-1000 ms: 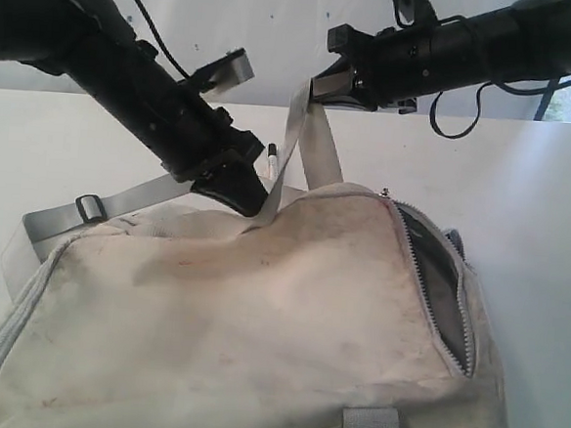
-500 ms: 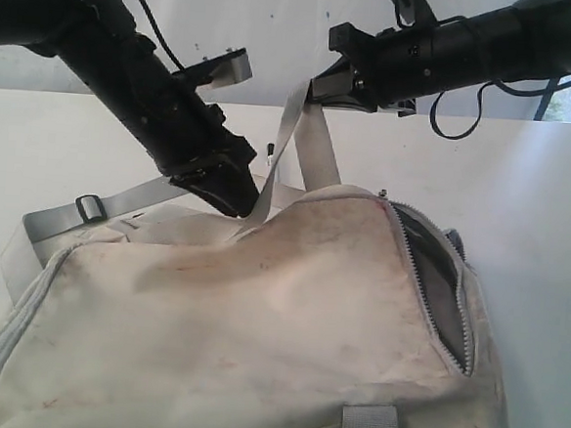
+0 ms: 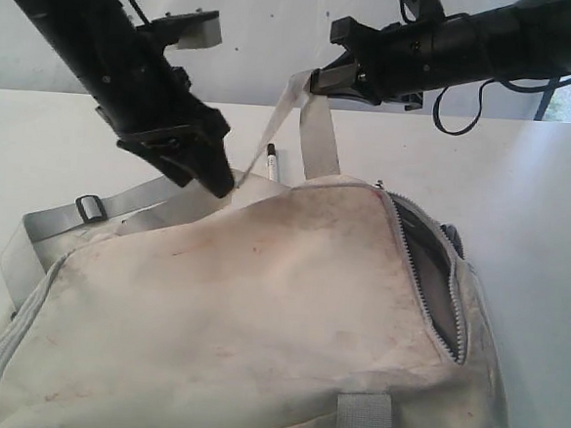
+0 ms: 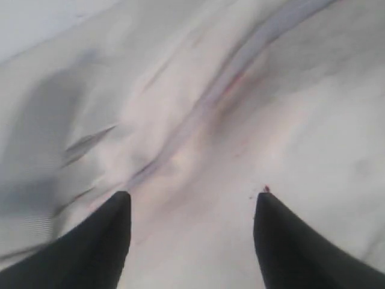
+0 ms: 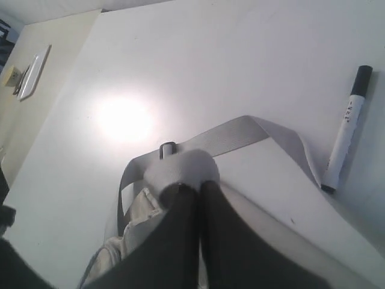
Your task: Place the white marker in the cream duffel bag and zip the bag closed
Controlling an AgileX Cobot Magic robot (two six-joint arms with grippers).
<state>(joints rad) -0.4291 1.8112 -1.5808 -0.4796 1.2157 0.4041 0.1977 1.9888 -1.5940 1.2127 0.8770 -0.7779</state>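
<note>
Left gripper (image 3: 217, 177) (image 4: 192, 241) spread wide, nothing between its two dark fingers, tips down at the rear top edge of the bag, with blurred cream fabric filling the left wrist view; contact with the fabric not clear. Right gripper (image 3: 319, 79) (image 5: 195, 201) pressed together, pinching a grey strap (image 3: 312, 138) (image 5: 240, 135) and holding it up as a loop above the bag.

White table (image 3: 545, 213) under everything.

Cream bag (image 3: 259, 310), large and soft, grubby with faint brownish marks, slumped across the near part of the table. Zipper (image 3: 395, 214) on its right side undone, the opening gaping, only dark grey lining (image 3: 430, 273) visible inside. Second grey strap with a dark buckle (image 3: 90, 207) trailing off the left end.

Marker (image 3: 271, 162) (image 5: 346, 138) outside the bag, flat on the table just behind it, between the two grippers, close beside the raised strap. Slim white barrel, black cap (image 5: 361, 79) at the end pointing away from the bag. Small dark print along the barrel, too small to read.
</note>
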